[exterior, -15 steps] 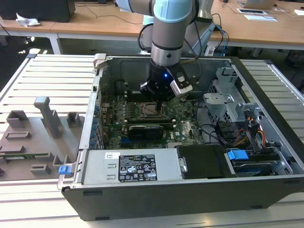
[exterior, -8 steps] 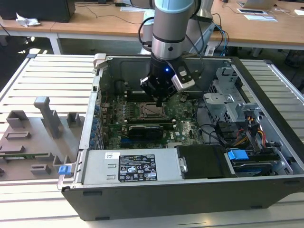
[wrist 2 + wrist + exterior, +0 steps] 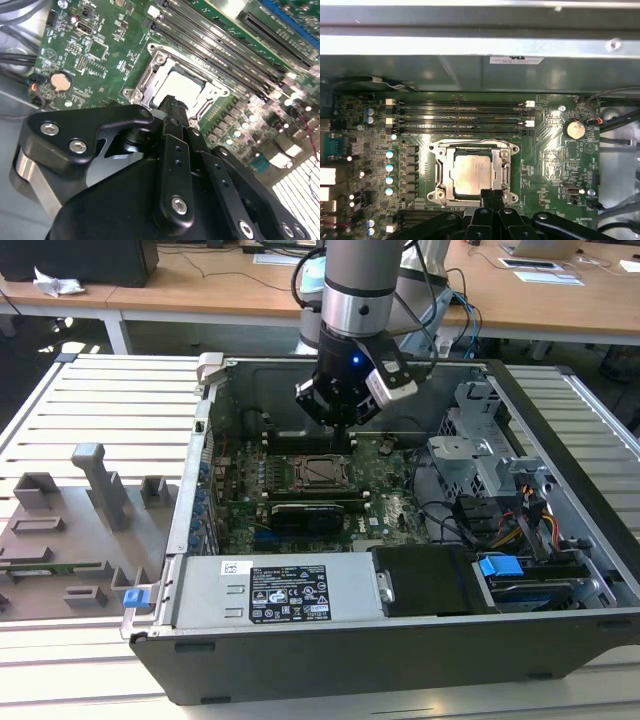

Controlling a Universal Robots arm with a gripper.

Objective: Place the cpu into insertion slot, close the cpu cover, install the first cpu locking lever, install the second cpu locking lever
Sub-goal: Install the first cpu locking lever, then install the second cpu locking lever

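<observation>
Claw (image 3: 492, 196) hides near edge of cpu cover (image 3: 472, 146).

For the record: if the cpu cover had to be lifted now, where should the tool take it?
Probably at the frame edge nearest the tool, from above. The cpu cover lies flat over the cpu, whose top shows through the window, so only its thin metal rim is exposed. The memory slots crowd the far edge.

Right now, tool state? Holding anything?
Tool: shut, fingers pressed together, holding nothing. Its tip sits at the edge of the cpu cover, which is down over the cpu.
</observation>
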